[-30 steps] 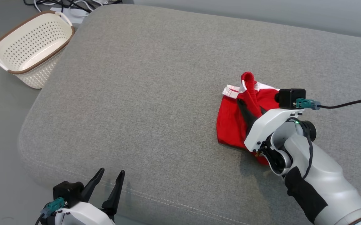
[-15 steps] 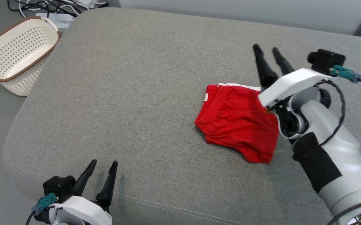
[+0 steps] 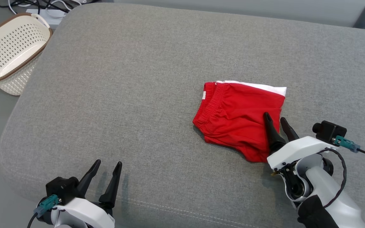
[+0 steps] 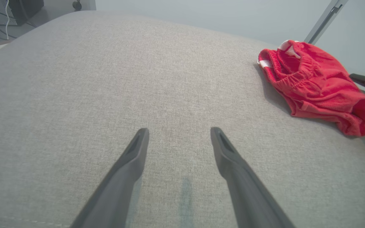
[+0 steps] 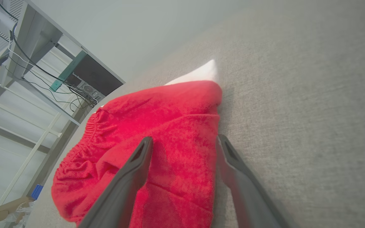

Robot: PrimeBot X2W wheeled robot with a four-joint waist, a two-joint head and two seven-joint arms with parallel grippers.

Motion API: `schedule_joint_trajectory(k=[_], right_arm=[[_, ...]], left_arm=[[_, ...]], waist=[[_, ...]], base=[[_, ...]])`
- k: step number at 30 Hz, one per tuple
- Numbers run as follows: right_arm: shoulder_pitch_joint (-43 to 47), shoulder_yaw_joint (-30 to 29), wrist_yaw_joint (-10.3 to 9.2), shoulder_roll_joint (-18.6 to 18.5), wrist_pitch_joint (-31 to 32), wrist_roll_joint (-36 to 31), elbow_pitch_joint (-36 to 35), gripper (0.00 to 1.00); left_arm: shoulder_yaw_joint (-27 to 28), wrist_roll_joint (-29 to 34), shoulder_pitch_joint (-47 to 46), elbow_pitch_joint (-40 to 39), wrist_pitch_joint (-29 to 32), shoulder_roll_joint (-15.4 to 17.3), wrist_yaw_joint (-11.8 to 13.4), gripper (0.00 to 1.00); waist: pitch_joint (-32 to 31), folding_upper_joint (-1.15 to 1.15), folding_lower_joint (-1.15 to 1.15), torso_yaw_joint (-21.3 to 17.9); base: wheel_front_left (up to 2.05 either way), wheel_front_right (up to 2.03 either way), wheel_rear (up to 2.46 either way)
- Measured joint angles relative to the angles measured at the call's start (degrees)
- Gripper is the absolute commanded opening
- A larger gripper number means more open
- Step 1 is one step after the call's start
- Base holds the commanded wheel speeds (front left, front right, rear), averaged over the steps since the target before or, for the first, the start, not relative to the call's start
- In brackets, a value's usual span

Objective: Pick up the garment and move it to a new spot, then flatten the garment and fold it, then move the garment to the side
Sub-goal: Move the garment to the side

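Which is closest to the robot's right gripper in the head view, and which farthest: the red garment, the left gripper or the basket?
From the right gripper:
1. Red garment, at its fingertips.
2. Left gripper, lower left.
3. Basket, far upper left, beside the cushion.

Bright even light, soft shadows

You will find no word, brand, number or sign legible in the head view or either wrist view. The one candidate, a small white patch (image 3: 204, 95) at the elastic waistband of the folded red cloth shorts (image 3: 239, 117), is too small to read.
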Motion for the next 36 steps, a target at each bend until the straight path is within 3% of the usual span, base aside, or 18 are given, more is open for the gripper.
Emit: schedule_joint_trajectory(k=[5, 6, 7, 8, 9, 17, 24, 36], right_arm=[[-0.03, 1.74, 0.00, -0.03, -0.01, 2.12, 0.35, 1.00], [-0.13, 2.20, 0.00, -0.03, -0.02, 2.56, 0.85, 0.89], [-0.40, 2.69, -0.01, -0.20, -0.15, 3.13, 1.58, 0.54], [-0.86, 2.97, -0.03, -0.35, -0.20, 3.44, 2.32, 0.33], [-1.37, 3.18, -0.09, -0.46, -0.26, 4.00, 2.93, 0.00], [-4.54, 2.32, -0.07, -0.08, -0.47, 3.80, 7.35, 0.00], [-4.01, -0.83, -0.07, 0.22, -0.43, 1.02, 6.92, 0.00], [4.25, -2.89, -0.07, 0.29, -0.43, -0.10, 2.34, 0.00]], left_arm=[[-0.78, -0.16, -0.04, 0.04, 0.00, 0.25, 0.00, 1.00], [-0.82, -0.16, -0.05, 0.07, 0.00, 0.33, 0.00, 1.00], [-0.86, -0.29, -0.05, 0.15, 0.00, 0.43, 0.00, 1.00], [-0.87, -0.54, -0.06, 0.23, 0.00, 0.52, 0.00, 1.00], [-0.87, -0.88, -0.07, 0.46, 0.00, 0.55, 0.00, 1.00], [-0.94, -2.68, -0.27, 1.54, 0.00, 0.88, 0.00, 1.00], [-0.49, -2.23, -0.25, 2.10, 0.00, 0.37, 0.00, 1.00], [0.76, 2.59, 1.74, 2.33, 0.01, -2.21, 0.00, 1.00]], waist=[[0.35, 0.00, 0.00, 1.48], [0.39, 0.00, 0.00, 1.81], [0.41, 0.00, 0.00, 2.14], [0.43, 0.00, 0.00, 2.43], [0.46, 0.00, 0.00, 2.69], [0.25, 0.00, 0.00, 3.27], [-1.59, 0.00, 0.00, 2.09], [-6.88, 0.00, 0.00, -6.18]], base=[[0.00, 0.00, 0.00], [0.00, 0.00, 0.00], [0.00, 0.00, 0.00], [0.00, 0.00, 0.00], [0.00, 0.00, 0.00], [0.00, 0.00, 0.00], [0.00, 0.00, 0.00], [0.00, 0.00, 0.00]])
